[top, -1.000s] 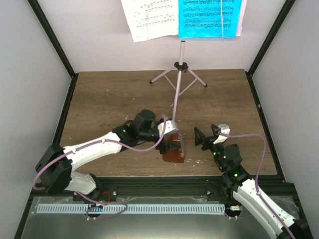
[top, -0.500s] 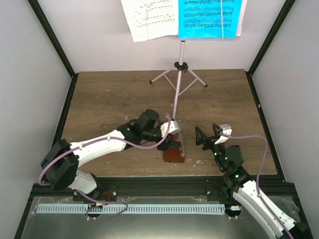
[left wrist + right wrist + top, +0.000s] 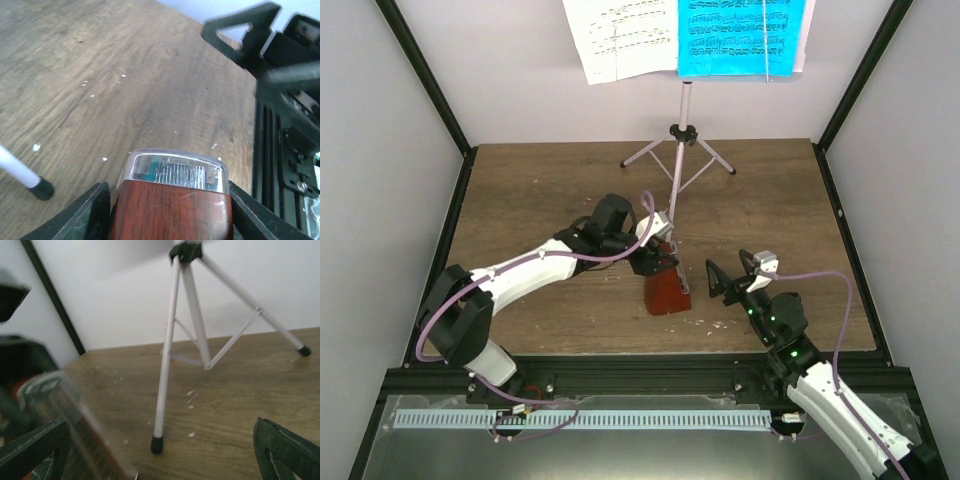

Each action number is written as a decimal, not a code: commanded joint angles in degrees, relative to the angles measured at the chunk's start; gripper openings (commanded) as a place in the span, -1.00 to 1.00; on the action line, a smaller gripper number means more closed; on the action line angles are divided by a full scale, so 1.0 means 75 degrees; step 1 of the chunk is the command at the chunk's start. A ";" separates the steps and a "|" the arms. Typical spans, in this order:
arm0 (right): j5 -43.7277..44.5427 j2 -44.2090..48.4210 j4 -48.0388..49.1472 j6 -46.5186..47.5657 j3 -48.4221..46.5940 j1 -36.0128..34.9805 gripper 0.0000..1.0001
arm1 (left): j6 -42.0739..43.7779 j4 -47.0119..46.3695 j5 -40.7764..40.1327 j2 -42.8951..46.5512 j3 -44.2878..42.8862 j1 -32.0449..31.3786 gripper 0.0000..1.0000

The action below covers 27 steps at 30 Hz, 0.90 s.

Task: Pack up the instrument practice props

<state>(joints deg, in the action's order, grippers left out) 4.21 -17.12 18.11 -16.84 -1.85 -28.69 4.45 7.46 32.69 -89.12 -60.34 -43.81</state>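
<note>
From above, the table [image 3: 540, 190] is dark, grainy wood inside white walls. At its far side stands the music stand [image 3: 682, 131], a thin pale pink pole on three splayed legs joined at a black hub. At its top hang a white sheet [image 3: 625, 38] and a cyan sheet [image 3: 740, 35], side by side, both printed with staves. The metronome [image 3: 665, 295], a small glossy brown pyramid, stands near the front middle of the table, just beside the nearest stand leg. The left arm [image 3: 520, 285], in white shells, reaches low across from the left, wrist bent down, and the left gripper [image 3: 658, 268] sits over the metronome's narrow top. The right arm [image 3: 820, 385] rises from the near right corner. We see the right gripper [image 3: 728, 272] just right of the metronome, apart from it, jaws spread wide and holding nothing.

In the left wrist view, the metronome's reddish wood-grain body fills the lower middle, capped by a rounded clear cover [image 3: 175, 170]. The dark fingers [image 3: 87, 217] press against its two sides, so the gripper is clamped on it. A white leg ending in a black foot [image 3: 42, 189] lies to the left.

In the right wrist view, the pale tubular legs and thin braces spread from the hub. The metronome is a blur at lower left. The dark green fingers [image 3: 285, 450] stand far apart at the bottom corners.
</note>
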 commanded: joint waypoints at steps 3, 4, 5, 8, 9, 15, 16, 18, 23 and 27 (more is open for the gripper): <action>-0.1769 -0.1731 0.0952 0.0525 -0.0321 0.0028 1.00 | -0.0412 0.0766 0.0218 -0.0553 -0.0666 0.0642 -0.32; -0.1979 -0.2108 0.1030 0.0579 -0.0421 0.0019 1.00 | -0.0432 0.0864 0.0223 -0.0632 -0.0740 0.0734 -0.33; -0.2133 -0.2506 0.1060 0.0615 -0.0526 0.0014 1.00 | -0.0475 0.0923 0.0243 -0.0688 -0.0810 0.0839 -0.34; -0.2502 -0.3428 0.1208 0.0765 -0.0819 -0.0093 1.00 | -0.0620 0.0966 0.0437 -0.0788 -0.0895 0.1209 -0.34; -0.2645 -0.3644 0.1321 0.0831 -0.0855 -0.0176 1.00 | -0.0668 0.0946 0.0480 -0.0796 -0.0896 0.1322 -0.34; -0.2084 -0.4996 0.1368 0.1460 -0.1306 -0.1143 1.00 | -0.0651 0.0943 0.0445 -0.0809 -0.0891 0.1576 -0.34; -0.1798 -0.5264 0.1353 0.1526 -0.1398 -0.1267 1.00 | -0.0641 0.0943 0.0442 -0.0809 -0.0887 0.1576 -0.34; -0.1326 -0.5805 0.1286 0.1661 -0.1645 -0.1489 1.00 | -0.0640 0.0950 0.0437 -0.0820 -0.0878 0.1577 -0.33; -0.0706 -0.7044 0.1072 0.1912 -0.2273 -0.1871 1.00 | -0.0652 0.0933 0.0480 -0.0832 -0.0874 0.1576 -0.32; -0.0513 -0.7734 0.0861 0.1885 -0.2646 -0.1894 1.00 | -0.0677 0.0912 0.0544 -0.0839 -0.0870 0.1576 -0.32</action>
<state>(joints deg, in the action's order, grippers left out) -3.57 -71.81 25.96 -4.10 -18.17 -42.37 -0.43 12.19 36.56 -93.82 -66.32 -32.03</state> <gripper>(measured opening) 0.998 0.555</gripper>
